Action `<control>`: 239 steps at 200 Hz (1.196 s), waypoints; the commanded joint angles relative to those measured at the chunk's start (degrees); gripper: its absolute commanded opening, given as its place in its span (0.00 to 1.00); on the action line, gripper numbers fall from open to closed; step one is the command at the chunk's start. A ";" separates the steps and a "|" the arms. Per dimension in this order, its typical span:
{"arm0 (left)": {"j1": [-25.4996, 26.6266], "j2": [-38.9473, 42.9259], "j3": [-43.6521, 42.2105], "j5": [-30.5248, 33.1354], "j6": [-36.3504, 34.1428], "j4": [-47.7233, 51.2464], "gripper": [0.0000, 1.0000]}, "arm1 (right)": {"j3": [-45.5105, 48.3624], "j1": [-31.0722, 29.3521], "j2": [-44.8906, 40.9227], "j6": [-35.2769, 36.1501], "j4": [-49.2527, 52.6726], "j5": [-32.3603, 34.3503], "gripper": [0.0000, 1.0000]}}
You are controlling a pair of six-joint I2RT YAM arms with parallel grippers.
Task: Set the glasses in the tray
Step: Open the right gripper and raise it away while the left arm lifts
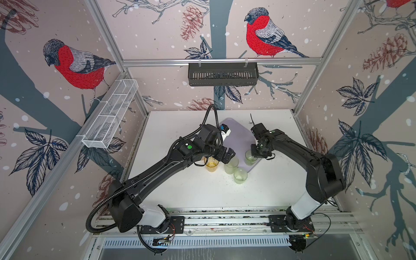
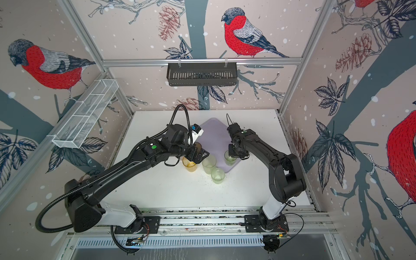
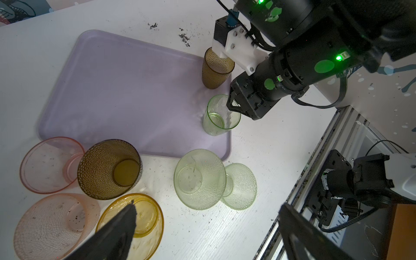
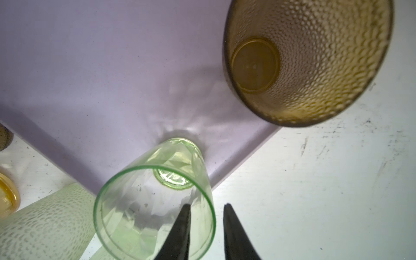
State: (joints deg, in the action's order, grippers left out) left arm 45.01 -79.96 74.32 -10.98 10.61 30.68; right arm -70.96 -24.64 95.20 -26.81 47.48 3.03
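The lilac tray (image 3: 123, 94) lies at the back of the white table. On it stand a brown glass (image 3: 215, 72) and a green glass (image 4: 155, 202), both upright near one corner. My right gripper (image 4: 206, 206) is open, one finger inside the green glass's rim and one outside, neither touching it. Several glasses stand off the tray: a brown one (image 3: 108, 168), two pink (image 3: 49, 164), an amber one (image 3: 144, 220) and two frosted ones (image 3: 198, 180). My left gripper (image 3: 207, 203) hangs wide open and empty above them, one finger over the amber glass.
A black slatted basket (image 1: 222, 74) hangs on the back rail. A white wire mesh basket (image 1: 110, 117) hangs on the left wall. The arms' metal mounting rail (image 1: 225, 216) runs along the table's front edge. Dark specks (image 3: 184, 38) dot the table.
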 commanded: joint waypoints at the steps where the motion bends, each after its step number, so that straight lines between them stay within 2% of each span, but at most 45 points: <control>1: -0.06 0.33 0.18 -0.61 0.16 -0.53 0.98 | -0.92 -0.05 -0.94 -0.72 0.31 0.66 0.33; 68: -0.11 -1.46 1.93 0.90 1.38 1.33 0.98 | -3.97 -0.19 -3.85 -1.08 2.52 3.49 0.42; 125: -0.23 -5.28 7.39 3.87 3.03 5.76 0.98 | -5.27 -0.45 -6.91 0.32 2.03 4.91 0.47; 203: -1.51 -12.64 16.08 8.66 8.99 12.58 0.96 | -6.43 -0.45 -11.47 8.31 -1.59 6.29 0.63; 218: -1.51 -13.93 18.92 12.25 12.18 16.69 0.96 | -6.19 -0.27 -12.49 9.95 -1.95 6.17 0.67; 239: -1.64 -14.78 20.15 14.46 13.14 20.15 0.96 | -5.07 0.10 -14.67 11.50 -3.12 5.88 0.71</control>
State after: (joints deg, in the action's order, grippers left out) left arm 43.57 -94.08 92.92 -1.17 20.34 44.14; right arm -76.77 -24.88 82.70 -18.81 46.24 8.51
